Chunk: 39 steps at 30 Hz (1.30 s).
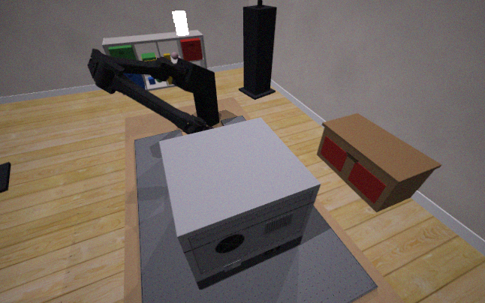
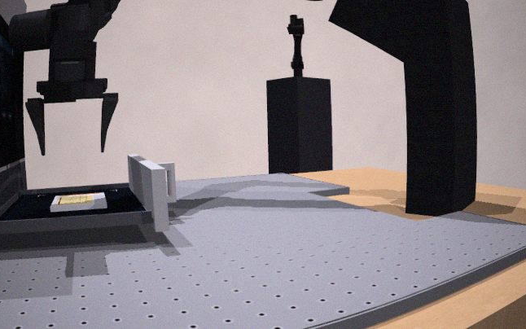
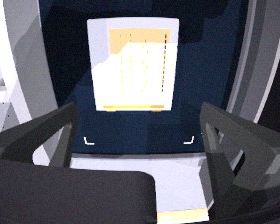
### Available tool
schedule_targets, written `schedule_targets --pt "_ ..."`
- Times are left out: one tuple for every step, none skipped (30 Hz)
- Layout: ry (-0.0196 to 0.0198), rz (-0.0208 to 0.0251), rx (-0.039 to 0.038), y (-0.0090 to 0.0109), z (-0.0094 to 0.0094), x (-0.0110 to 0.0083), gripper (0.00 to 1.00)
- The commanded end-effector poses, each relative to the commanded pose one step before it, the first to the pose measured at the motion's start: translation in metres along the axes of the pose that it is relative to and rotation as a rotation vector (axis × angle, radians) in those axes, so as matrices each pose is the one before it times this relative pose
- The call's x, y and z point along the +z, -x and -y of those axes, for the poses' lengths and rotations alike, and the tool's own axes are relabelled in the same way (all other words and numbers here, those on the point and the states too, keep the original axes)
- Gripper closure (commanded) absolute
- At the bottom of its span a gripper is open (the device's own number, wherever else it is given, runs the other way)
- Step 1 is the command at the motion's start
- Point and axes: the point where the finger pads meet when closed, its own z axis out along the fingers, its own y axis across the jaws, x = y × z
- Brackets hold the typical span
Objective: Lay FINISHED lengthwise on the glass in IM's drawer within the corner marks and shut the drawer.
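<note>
The finished cassette (image 2: 79,201) (image 3: 133,65), white with a yellow gel window, lies flat on the dark glass (image 3: 66,75) of the imager's open drawer (image 2: 68,222). In the wrist view its long side runs up the picture, and two white corner marks (image 3: 89,142) (image 3: 189,141) show bare just below it. My gripper (image 2: 72,151) (image 3: 138,109) is open and empty, and hangs well above the cassette. The drawer's pale front with its handle (image 2: 152,192) stands pulled out. The imager (image 1: 233,169) is a grey box standing upright on the mat, and in the top view it hides the drawer and the gripper.
The imager stands on a grey perforated mat (image 2: 297,265) (image 1: 154,244) on a wooden table. The arm's black base column (image 2: 440,122) stands at the right. A black pillar (image 2: 297,122) (image 1: 258,49), a brown cabinet (image 1: 376,162) and a shelf (image 1: 154,56) stand beyond the table.
</note>
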Motion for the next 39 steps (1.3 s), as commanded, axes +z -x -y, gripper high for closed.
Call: schedule_targets --pt "-0.02469 0.00494 0.00978 -0.00121 0.00879 -0.01835 0.08" --pt "0.0 0.0 0.0 0.0 0.0 0.0 0.08" --pt "0.0 0.0 0.0 0.0 0.0 0.0 0.08" --pt "0.0 0.0 0.0 0.0 0.0 0.0 0.08" --pt "0.0 0.0 0.0 0.0 0.0 0.0 0.08" --pt "0.0 0.0 0.0 0.0 0.0 0.0 0.08" --pt "0.0 0.0 0.0 0.0 0.0 0.0 0.08" --pt "0.0 0.0 0.0 0.0 0.0 0.0 0.08" --pt "0.0 0.0 0.0 0.0 0.0 0.0 0.08" --pt "0.0 0.0 0.0 0.0 0.0 0.0 0.08" --pt "0.0 0.0 0.0 0.0 0.0 0.0 0.08" --pt "0.0 0.0 0.0 0.0 0.0 0.0 0.08" --pt "0.0 0.0 0.0 0.0 0.0 0.0 0.08" --pt "0.0 0.0 0.0 0.0 0.0 0.0 0.08" --pt "0.0 0.0 0.0 0.0 0.0 0.0 0.08" --pt "0.0 0.0 0.0 0.0 0.0 0.0 0.08" --pt "0.0 0.0 0.0 0.0 0.0 0.0 0.08" --pt "0.0 0.0 0.0 0.0 0.0 0.0 0.08" --pt "0.0 0.0 0.0 0.0 0.0 0.0 0.08" --pt "0.0 0.0 0.0 0.0 0.0 0.0 0.08" --pt "0.0 0.0 0.0 0.0 0.0 0.0 0.08" --pt "0.0 0.0 0.0 0.0 0.0 0.0 0.08" --pt "0.0 0.0 0.0 0.0 0.0 0.0 0.08" --pt "0.0 0.0 0.0 0.0 0.0 0.0 0.08" --pt "0.0 0.0 0.0 0.0 0.0 0.0 0.08" --pt "0.0 0.0 0.0 0.0 0.0 0.0 0.08" --pt "0.0 0.0 0.0 0.0 0.0 0.0 0.08" --pt "0.0 0.0 0.0 0.0 0.0 0.0 0.08" --pt "0.0 0.0 0.0 0.0 0.0 0.0 0.08" --pt "0.0 0.0 0.0 0.0 0.0 0.0 0.08" --pt "0.0 0.0 0.0 0.0 0.0 0.0 0.08" --pt "0.0 0.0 0.0 0.0 0.0 0.0 0.08" --pt "0.0 0.0 0.0 0.0 0.0 0.0 0.08" --pt "0.0 0.0 0.0 0.0 0.0 0.0 0.08" --pt "0.00077 0.00092 -0.00426 0.00145 -0.00279 -0.00137 0.08" --pt "0.0001 -0.00021 -0.00001 -0.00004 -0.00117 -0.00066 0.08" --pt "0.00005 0.0 -0.00001 0.0 -0.00116 -0.00066 0.08" --pt "0.00004 0.00001 -0.00001 0.0 -0.00116 -0.00067 0.08" --pt "0.00005 -0.00001 -0.00001 0.0 -0.00116 -0.00067 0.08"
